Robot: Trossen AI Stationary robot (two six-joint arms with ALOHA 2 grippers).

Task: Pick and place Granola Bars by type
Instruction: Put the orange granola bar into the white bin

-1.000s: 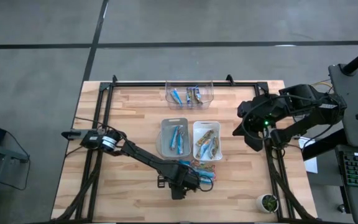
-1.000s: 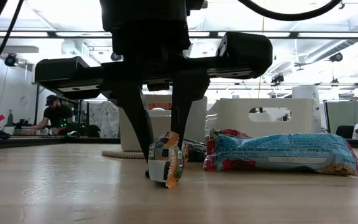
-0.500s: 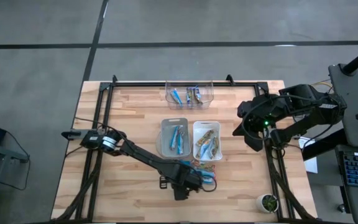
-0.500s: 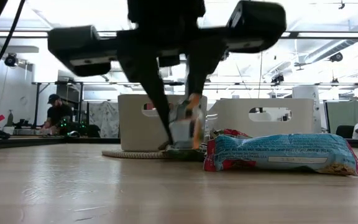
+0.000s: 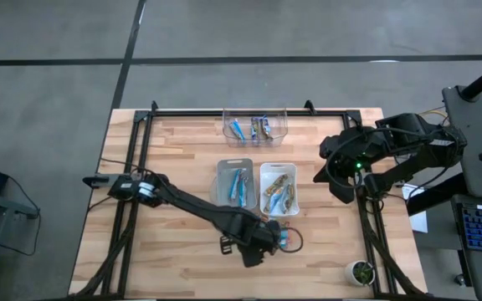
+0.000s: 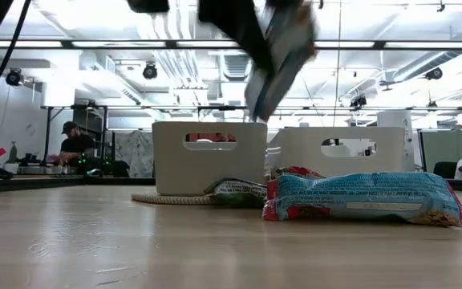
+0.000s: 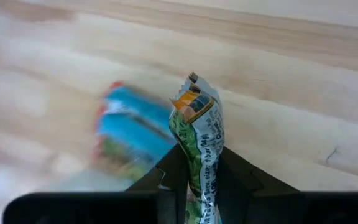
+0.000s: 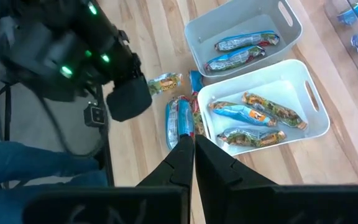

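My left gripper (image 7: 199, 158) hangs above the table's near middle (image 5: 266, 242), shut on a green-wrapped granola bar (image 7: 197, 134) with an orange-tipped crimped end. In the low view the held bar (image 6: 283, 44) is high above the wood. Under it, more bars lie flat on the table: a blue one (image 6: 367, 197) and a green one (image 6: 235, 189). The grey bin (image 5: 234, 186) holds blue bars; the white bin (image 5: 278, 188) holds several bars. My right gripper (image 8: 189, 152) waits shut, raised over the table's right side (image 5: 335, 177). My left gripper pinches the green bar between its two fingers (image 7: 173, 171), on the wrapper's flat faces (image 7: 200, 171) short of its free end. The fingers come steeply from above. The bar's crimped end (image 7: 192, 101) sticks out past the fingertips, and the bar is lifted clear of the table.
A clear bin (image 5: 255, 125) with a few bars stands at the table's far edge. Loose bars (image 8: 180, 118) lie just in front of the white bin (image 8: 266, 118). A small potted plant (image 5: 360, 271) sits at the near right corner. People sit in the room beyond.
My left gripper has risen from the table with the green bar, which stood on the wood a second ago and now hangs well clear. It has drifted slightly toward the table's right edge and turned a little, tilting the bar.
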